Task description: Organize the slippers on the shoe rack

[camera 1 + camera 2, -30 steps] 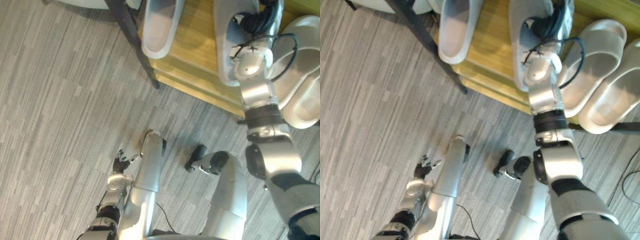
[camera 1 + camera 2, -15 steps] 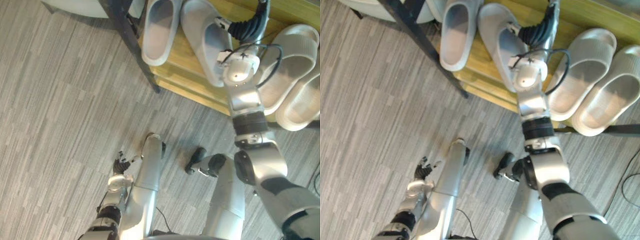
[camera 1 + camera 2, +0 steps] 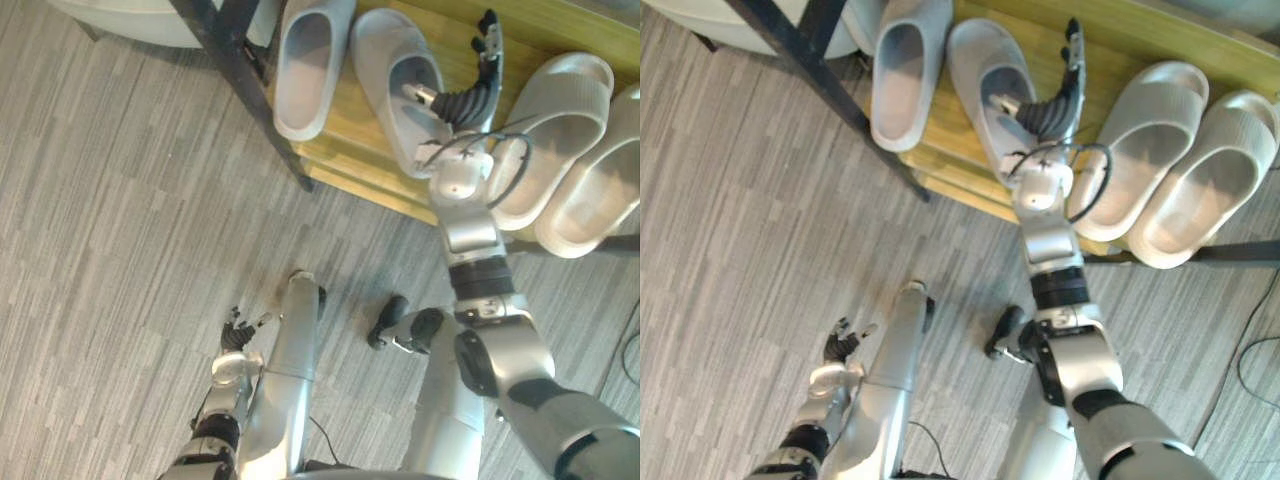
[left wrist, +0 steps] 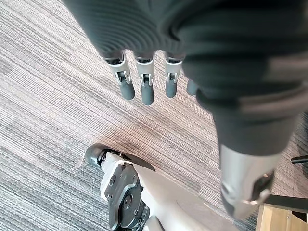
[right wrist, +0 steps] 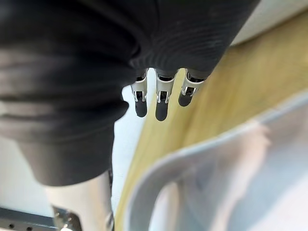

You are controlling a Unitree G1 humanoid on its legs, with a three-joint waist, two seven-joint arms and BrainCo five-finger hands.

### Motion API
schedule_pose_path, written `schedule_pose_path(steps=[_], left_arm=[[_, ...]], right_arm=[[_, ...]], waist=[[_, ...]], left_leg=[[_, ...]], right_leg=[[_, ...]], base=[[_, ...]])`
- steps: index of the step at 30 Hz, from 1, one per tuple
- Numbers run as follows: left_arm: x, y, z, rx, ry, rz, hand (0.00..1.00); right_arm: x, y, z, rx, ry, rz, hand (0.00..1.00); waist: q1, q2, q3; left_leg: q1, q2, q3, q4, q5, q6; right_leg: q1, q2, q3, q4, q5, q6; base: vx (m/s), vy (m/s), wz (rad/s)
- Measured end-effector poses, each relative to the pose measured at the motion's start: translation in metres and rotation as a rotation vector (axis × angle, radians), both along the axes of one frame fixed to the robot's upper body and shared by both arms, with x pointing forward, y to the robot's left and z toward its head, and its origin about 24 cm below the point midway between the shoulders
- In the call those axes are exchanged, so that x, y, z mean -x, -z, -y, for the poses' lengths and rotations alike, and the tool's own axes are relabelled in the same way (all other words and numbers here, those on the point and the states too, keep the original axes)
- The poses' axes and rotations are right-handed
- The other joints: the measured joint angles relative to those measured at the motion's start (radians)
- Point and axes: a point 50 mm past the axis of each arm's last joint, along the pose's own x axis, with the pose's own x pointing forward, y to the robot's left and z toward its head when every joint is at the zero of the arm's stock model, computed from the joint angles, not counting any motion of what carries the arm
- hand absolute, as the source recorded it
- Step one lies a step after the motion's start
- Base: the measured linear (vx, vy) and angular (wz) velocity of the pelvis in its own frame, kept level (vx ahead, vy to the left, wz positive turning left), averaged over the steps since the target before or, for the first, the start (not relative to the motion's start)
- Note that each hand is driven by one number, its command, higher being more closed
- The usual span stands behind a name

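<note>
a: head view first?
b: the shoe rack (image 3: pixel 360 150) runs from twelve to two o'clock. one grey slipper (image 3: pixel 305 60) is at twelve, a second grey slipper (image 3: pixel 385 70) just beside it, and a pale pair (image 3: pixel 560 110) at two. the right hand (image 3: pixel 470 100) hangs over the second grey slipper, fingers straight, holding nothing. the left hand (image 3: pixel 240 335) is at seven, over the carpet (image 3: pixel 120 200).
a: left wrist?
b: fingers (image 4: pixel 144 89) relaxed, apart, empty.
a: right wrist?
b: straight too, with that slipper's rim close by.
</note>
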Motion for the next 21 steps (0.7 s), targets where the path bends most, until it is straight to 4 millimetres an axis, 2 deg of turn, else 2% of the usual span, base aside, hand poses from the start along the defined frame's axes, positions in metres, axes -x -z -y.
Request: schedule_pose_path(steps=[2,4,8,16,21], left_arm=[[0.0,0.0,-0.001,0.001,-0.003,-0.002,0.0],[0.001,0.001,-0.002,0.005,-0.015,-0.007,0.0],[0.002,0.002,-0.003,0.013,-0.028,-0.016,0.0],[0.002,0.002,-0.005,0.019,-0.043,-0.017,0.0],[0.002,0.002,-0.006,0.025,-0.056,-0.019,0.0]], right_arm=[[0.0,0.016,-0.007,-0.068,-0.048,-0.047,0.0],[0.002,0.021,-0.015,-0.094,-0.079,-0.048,0.0],[0.003,0.033,-0.021,-0.14,-0.135,-0.074,0.0],[0.005,0.037,-0.033,-0.233,-0.243,-0.07,0.0],[0.005,0.043,-0.045,-0.375,-0.34,-0.101,0.0]], waist=[[-0.003,0.0,0.0],[-0.007,0.0,0.0],[-0.011,-0.004,-0.001],[-0.02,-0.004,-0.001],[-0.021,-0.009,-0.001]], left_leg=[[0.002,0.0,0.001,-0.005,0.0,0.0],[0.005,0.001,0.001,-0.006,0.0,0.0],[0.02,0.001,0.008,-0.011,-0.001,0.003],[0.023,0.003,0.008,-0.014,-0.002,0.003],[0.043,0.008,0.009,-0.031,-0.001,0.003]], right_leg=[[0.001,0.001,0.0,-0.005,0.002,-0.004],[0.006,0.003,-0.001,-0.008,0.004,-0.004],[0.019,0.003,0.004,-0.014,0.004,-0.001],[0.022,0.007,0.004,-0.021,0.007,0.004],[0.042,0.012,0.002,-0.038,0.009,0.008]], base=[[0.0,0.0,0.0],[0.0,0.0,0.0],[0.0,0.006,-0.01],[0.0,0.003,0.0],[0.0,0.0,0.0]])
